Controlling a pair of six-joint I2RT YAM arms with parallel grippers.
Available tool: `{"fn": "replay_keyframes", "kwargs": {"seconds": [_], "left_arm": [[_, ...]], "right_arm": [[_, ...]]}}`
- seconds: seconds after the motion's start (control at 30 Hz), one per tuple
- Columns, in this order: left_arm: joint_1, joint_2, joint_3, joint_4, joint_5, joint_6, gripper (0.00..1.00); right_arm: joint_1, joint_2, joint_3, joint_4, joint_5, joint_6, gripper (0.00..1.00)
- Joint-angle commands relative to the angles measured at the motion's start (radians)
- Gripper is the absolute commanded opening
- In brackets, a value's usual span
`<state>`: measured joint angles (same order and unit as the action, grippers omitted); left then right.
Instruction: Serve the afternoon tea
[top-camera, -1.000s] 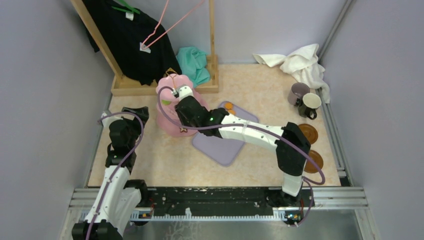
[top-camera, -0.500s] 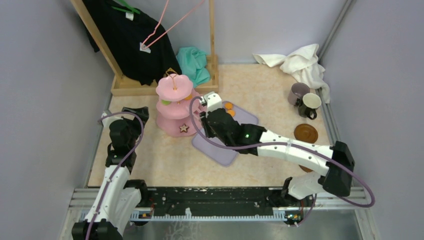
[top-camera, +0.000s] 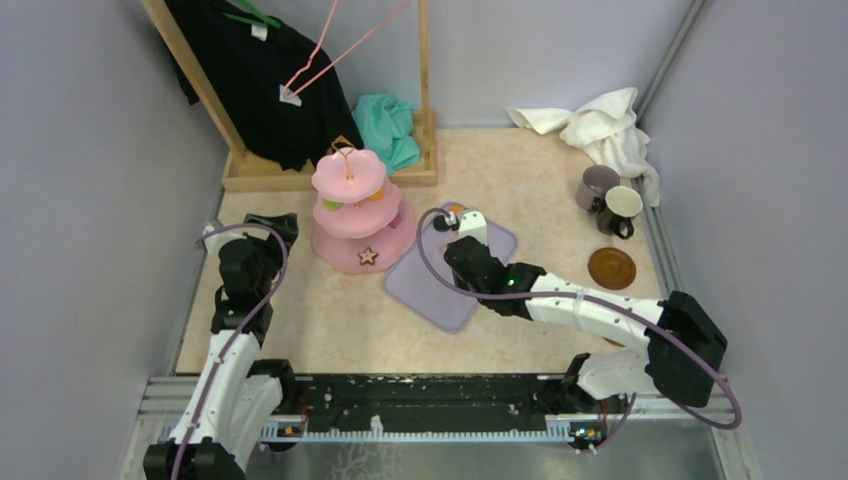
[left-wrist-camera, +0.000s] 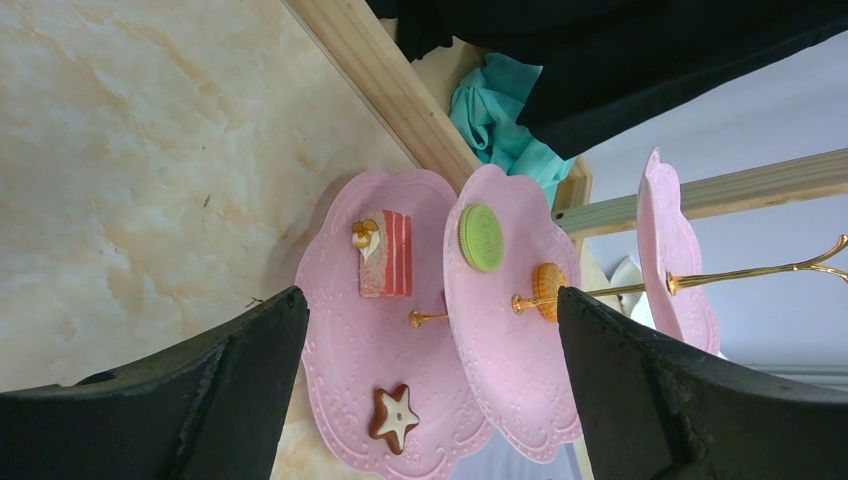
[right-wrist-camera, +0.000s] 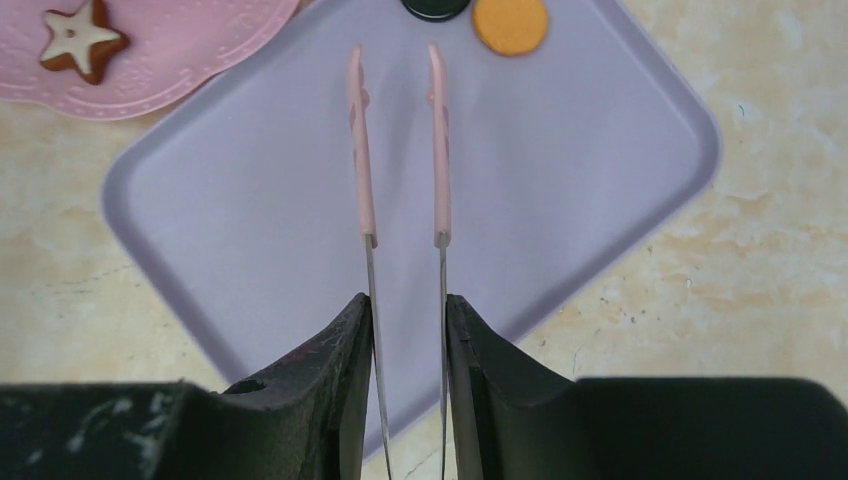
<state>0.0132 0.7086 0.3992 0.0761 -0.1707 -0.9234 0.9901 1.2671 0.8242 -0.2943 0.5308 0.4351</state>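
Observation:
The pink three-tier stand (top-camera: 350, 215) is at the back left. Its middle tier holds a green round (left-wrist-camera: 481, 237) and an orange round (left-wrist-camera: 548, 290); the bottom tier holds a brown star (left-wrist-camera: 392, 415) and a cake slice (left-wrist-camera: 385, 252). My right gripper (right-wrist-camera: 408, 310) is shut on thin pink tongs (right-wrist-camera: 359, 150), whose tips stand apart and empty over the lilac tray (right-wrist-camera: 560, 180), just short of a black round (right-wrist-camera: 435, 6) and an orange round (right-wrist-camera: 510, 24). My left gripper (left-wrist-camera: 430, 300) is open, left of the stand and facing it. The mauve mug (top-camera: 596, 186), cream mug (top-camera: 622, 206) and a brown saucer (top-camera: 612, 267) are at the right.
A wooden clothes rack (top-camera: 330, 170) with a black garment stands behind the stand, with a teal cloth (top-camera: 388, 125) at its foot. A white towel (top-camera: 600, 125) lies in the back right corner. Walls close in on both sides.
My right arm has drawn back from the stand's middle tier and swung right, now over the tray's far end with the tongs still in its grip. The left arm has not moved.

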Motion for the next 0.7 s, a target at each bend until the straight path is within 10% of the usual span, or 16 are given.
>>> {"fn": "replay_keyframes", "kwargs": {"seconds": [0.0,0.67], "left_arm": [[0.006,-0.005,-0.005,0.036,0.013,-0.001,0.99],[0.007,-0.005,-0.014,0.042,0.018,-0.009,0.99]], "right_arm": [[-0.043,0.01,-0.016,0.094,-0.02,0.045,0.31],[-0.111,0.198,0.026,0.16,-0.078,0.057,0.35]]}}
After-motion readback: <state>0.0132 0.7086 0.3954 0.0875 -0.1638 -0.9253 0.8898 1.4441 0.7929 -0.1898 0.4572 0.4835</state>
